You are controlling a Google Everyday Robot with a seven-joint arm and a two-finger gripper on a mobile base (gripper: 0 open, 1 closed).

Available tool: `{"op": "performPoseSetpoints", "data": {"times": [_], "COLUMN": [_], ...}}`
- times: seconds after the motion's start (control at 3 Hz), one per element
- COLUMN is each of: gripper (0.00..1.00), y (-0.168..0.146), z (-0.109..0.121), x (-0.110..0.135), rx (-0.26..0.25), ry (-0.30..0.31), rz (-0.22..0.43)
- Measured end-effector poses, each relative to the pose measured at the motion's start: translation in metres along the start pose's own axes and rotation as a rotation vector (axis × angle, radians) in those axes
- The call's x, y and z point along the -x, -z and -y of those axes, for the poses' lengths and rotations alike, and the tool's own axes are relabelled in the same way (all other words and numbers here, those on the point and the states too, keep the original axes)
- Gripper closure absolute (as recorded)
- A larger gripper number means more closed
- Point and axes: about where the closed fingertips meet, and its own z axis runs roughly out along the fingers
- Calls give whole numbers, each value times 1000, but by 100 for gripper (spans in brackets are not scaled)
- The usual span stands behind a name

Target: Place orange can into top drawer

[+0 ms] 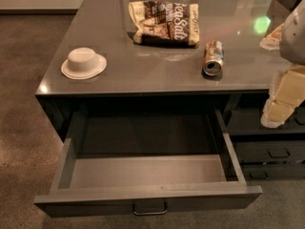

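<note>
The orange can (213, 57) lies on its side on the dark grey counter (157, 75), right of centre, with its silver end facing the front edge. The top drawer (147, 195) is pulled wide out below the counter; its inside is empty and a small metal handle (149, 209) sits on its front. My gripper (275, 112) hangs at the right edge of the camera view, pale cream, below and to the right of the can, off the counter's front right corner. It holds nothing that I can see.
A brown-and-cream snack bag (164, 22) lies at the back of the counter behind the can. A white upturned bowl (84, 63) sits at the left front. Narrower dark drawers (269, 151) are stacked at the right, shut. Brown floor lies to the left.
</note>
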Motion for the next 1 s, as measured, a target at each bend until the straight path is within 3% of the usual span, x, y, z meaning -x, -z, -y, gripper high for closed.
{"op": "performPoseSetpoints", "data": {"times": [0.67, 1.0], "gripper": [0, 0], "y": [2, -3], "z": [3, 17], "x": [0, -21], "rx": [-9, 29], "ry": [-22, -211], "rz": [6, 80]}}
